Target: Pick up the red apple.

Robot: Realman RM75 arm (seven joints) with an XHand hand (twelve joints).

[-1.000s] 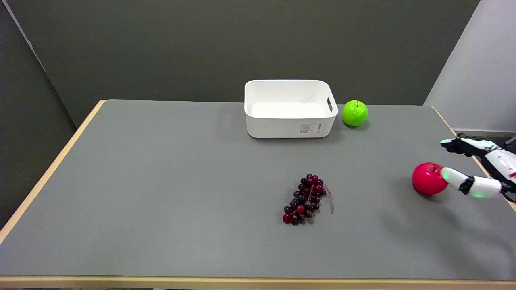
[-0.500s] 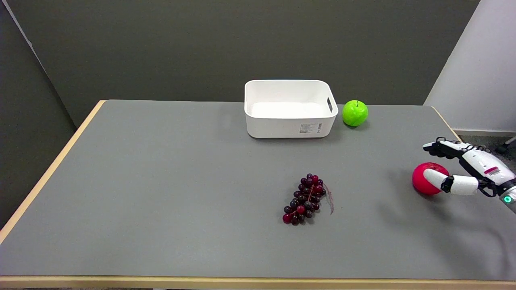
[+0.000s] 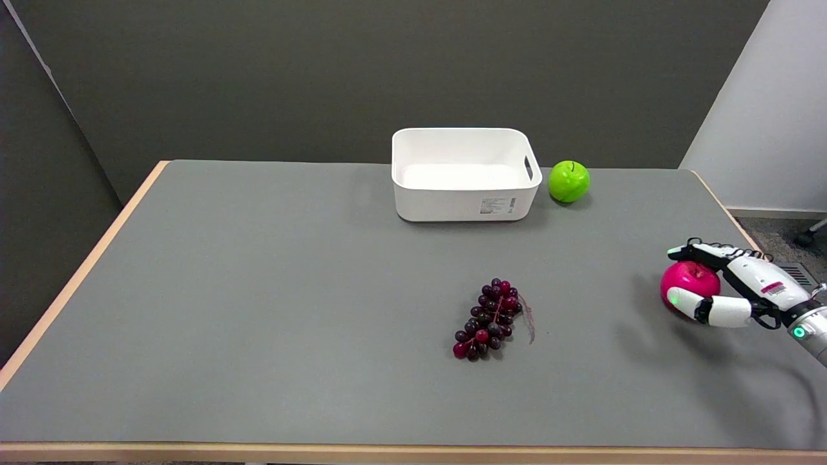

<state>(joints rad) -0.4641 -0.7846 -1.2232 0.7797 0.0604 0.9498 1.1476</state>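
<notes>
The right hand (image 3: 723,284) is reaching in low from the counter's right edge, its forearm angling down from the lower right. The hand is lying nearly level over the counter (image 3: 258,290), with its fingers (image 3: 694,248) curving over the far side of the red apple (image 3: 690,284) and its thumb (image 3: 694,305) wrapping along the near side. Thumb and fingers are sitting against the fruit on both sides, so the hand is cupping the apple between them; whether it is squeezing firmly cannot be told. The red apple is resting on the counter close to the right edge, about midway between the near and far edges. A bunch of dark grapes (image 3: 491,320) is lying near the middle of the counter, well apart from the hand. A white bin (image 3: 465,200) is standing at the far edge, with a green apple (image 3: 568,181) just beside its right wall.
</notes>
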